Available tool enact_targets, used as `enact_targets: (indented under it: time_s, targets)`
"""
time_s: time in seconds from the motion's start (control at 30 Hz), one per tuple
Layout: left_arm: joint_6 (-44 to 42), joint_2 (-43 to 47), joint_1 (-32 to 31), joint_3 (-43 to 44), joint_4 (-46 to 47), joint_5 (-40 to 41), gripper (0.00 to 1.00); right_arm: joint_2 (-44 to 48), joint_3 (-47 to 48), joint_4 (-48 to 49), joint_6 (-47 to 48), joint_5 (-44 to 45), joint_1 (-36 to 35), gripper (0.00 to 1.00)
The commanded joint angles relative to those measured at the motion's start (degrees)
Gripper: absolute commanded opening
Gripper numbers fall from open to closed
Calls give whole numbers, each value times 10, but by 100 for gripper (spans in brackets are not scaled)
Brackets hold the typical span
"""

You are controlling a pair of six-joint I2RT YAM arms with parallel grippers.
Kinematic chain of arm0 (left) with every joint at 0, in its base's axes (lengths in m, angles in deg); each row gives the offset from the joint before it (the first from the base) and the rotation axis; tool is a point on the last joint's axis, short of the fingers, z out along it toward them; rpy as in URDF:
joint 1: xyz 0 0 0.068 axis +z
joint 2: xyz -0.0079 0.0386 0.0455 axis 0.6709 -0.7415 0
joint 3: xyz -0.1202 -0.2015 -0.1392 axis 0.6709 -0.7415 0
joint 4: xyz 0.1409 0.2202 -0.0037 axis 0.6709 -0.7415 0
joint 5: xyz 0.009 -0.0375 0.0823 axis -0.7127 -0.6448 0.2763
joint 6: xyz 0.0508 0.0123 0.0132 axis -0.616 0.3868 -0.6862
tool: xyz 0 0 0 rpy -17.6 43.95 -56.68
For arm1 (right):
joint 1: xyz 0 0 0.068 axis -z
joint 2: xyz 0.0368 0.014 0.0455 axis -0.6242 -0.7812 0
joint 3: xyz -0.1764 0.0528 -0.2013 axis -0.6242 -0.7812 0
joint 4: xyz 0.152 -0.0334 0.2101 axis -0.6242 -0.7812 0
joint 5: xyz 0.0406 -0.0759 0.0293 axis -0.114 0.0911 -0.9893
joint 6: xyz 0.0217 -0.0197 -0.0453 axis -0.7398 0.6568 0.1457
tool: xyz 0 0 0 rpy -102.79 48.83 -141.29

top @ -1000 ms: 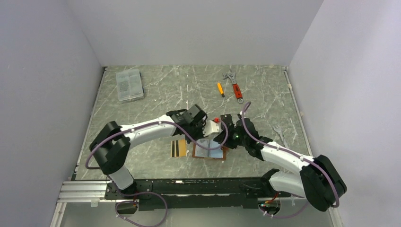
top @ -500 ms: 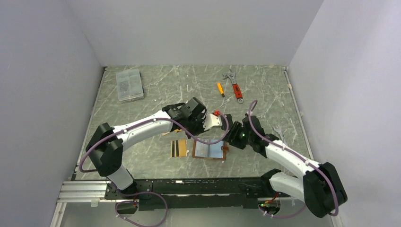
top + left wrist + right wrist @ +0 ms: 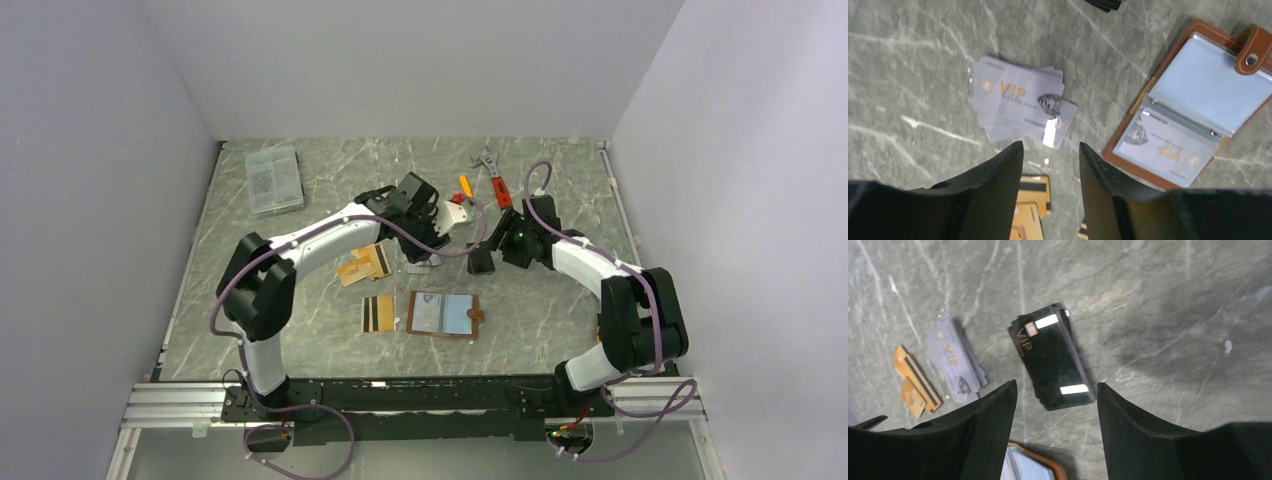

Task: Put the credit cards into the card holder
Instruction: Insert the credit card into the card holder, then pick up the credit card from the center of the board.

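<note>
The card holder point(image 3: 1198, 107) lies open and flat on the worktop point(image 3: 330, 170), clear sleeves up and snap tab folded out. One silver card point(image 3: 1160, 146) with VIP print sits in a sleeve. It is off to one side of the left tool point(image 3: 1050, 162), apart from it.

A fanned pile of silver-grey cards point(image 3: 1018, 100) rests just ahead of that tool's fingertips. Some orange cards point(image 3: 1032, 220) show down between its fingers point(image 3: 998, 185), on the worktop. The left tool is released, its fingers apart with nothing between them.

A gold card point(image 3: 377, 313) with black stripes lies just beside the holder's left edge, well apart from both tools.

The right tool point(image 3: 1055, 389) hangs over a stack of black cards point(image 3: 1053, 360). Its fingers are spread wide to either side of the stack and grasp nothing.

Beyond the tools, near the back wall, I see a clear box point(image 3: 273, 180), a red-handled wrench point(image 3: 497, 182) and a small orange screwdriver point(image 3: 466, 188).
</note>
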Motion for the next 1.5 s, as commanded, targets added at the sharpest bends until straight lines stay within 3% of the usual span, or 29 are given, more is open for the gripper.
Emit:
enact_targets:
  time_s: [0.0,0.13,0.23,0.47,0.67,1.47]
  targets:
    - [-13,-47,-10,58,58,-23,54,-35,19,34,20,1,23,62]
    - [11,-127,-10,155,44,-73,67,-70,14,64,11,-34,42,61]
    - [8,-142,-19,151,94,-70,70,-81,3,84,1,-63,51,61]
    - [-11,-178,-30,159,136,-27,69,-82,-34,128,-21,-106,65,58]
    - [-8,-182,-39,121,205,-21,68,-101,-63,167,-42,-154,88,50]
    - [-20,-247,-31,182,177,-31,68,-88,-139,232,-75,-211,91,43]
